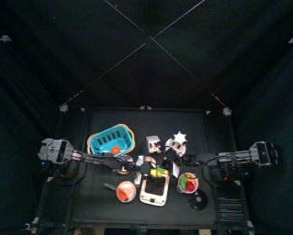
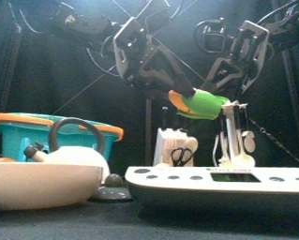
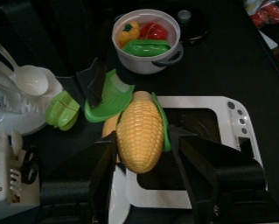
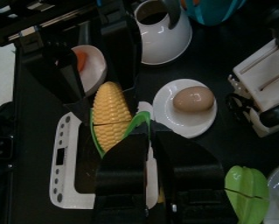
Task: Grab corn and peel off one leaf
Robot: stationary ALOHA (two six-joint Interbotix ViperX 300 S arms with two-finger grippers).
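The corn [image 3: 139,131] is a yellow cob with bright green leaves, and it hangs above the table behind the white device in the front view [image 2: 196,101]. My left gripper [image 3: 142,150] has a wide jaw on each side of the cob and grips it. From the opposite side my right gripper [image 4: 149,140] has closed its narrow jaws on a green leaf [image 4: 135,131] at the edge of the cob [image 4: 108,114]. In the left wrist view, the leaves [image 3: 107,98] fan out at the cob's far end.
Under the corn lies a white flat device [image 2: 220,178]. Around it stand a plate with an egg [image 4: 191,101], a white cup of toy vegetables [image 3: 148,39], a blue basket [image 1: 109,139], a white bowl [image 2: 39,183] and a kettle [image 2: 70,141].
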